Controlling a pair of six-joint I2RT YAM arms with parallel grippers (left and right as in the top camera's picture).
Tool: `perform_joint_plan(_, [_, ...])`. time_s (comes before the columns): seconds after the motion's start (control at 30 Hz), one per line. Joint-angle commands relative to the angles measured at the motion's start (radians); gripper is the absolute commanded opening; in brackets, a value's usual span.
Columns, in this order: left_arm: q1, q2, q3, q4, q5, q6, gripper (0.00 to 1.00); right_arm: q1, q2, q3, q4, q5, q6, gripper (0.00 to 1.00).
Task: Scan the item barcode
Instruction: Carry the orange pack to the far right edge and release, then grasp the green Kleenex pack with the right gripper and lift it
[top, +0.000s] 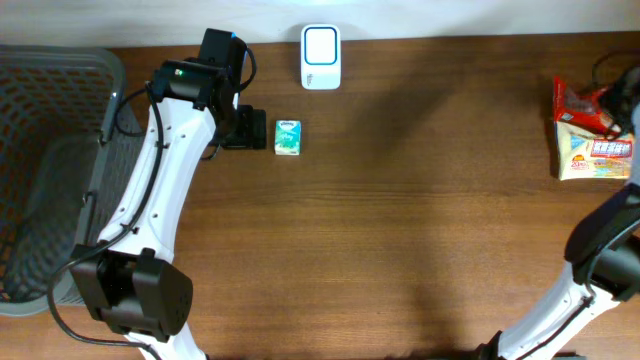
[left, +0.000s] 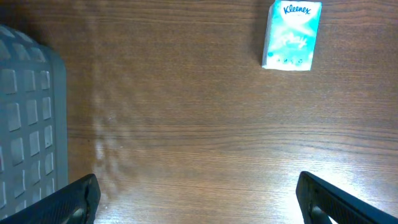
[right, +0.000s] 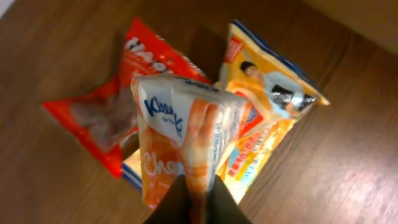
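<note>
Two grippers to report. I see the left gripper (left: 199, 202) spread wide and high over the worktop (left: 186, 124), with the teal Kleenex pack (top: 287, 137) lying flat just ahead of it, near the white scanner (top: 321, 57). The right gripper (right: 196, 202) is pinching the orange tissue pack (right: 180, 137) by its edge, over the snack packets (right: 267, 106) at the far right.

Warm light, soft right-wrist blur
</note>
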Motion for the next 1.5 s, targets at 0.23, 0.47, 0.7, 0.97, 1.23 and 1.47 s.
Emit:
perform_joint_plan(0.23, [0.005,0.001,0.0,0.002,0.0,-0.013,0.99,-0.013,0.004,-0.108,0.066,-0.17,-0.014,0.96])
perform_joint_plan(0.47, [0.004,0.001,0.0,0.002,0.0,-0.013,0.99,0.133,0.004,-0.143,0.08,-0.541,-0.19,0.91])
perform_joint_plan(0.7, [0.006,0.001,0.0,0.002,0.0,-0.013,0.99,0.496,0.006,-0.144,0.116,-0.655,-0.333,0.9])
perform_joint_plan(0.97, [0.003,0.001,0.0,0.002,0.0,-0.013,0.99,0.829,0.142,-0.144,0.283,-0.64,-0.092,0.66])
perform_joint_plan(1.23, [0.012,0.001,0.0,0.002,0.0,-0.013,0.99,0.959,0.237,-0.144,0.389,-0.648,0.015,0.65])
perform_joint_plan(1.47, [0.013,0.001,0.0,0.002,0.0,-0.013,0.99,0.965,0.282,-0.144,0.423,-0.65,0.149,0.65])
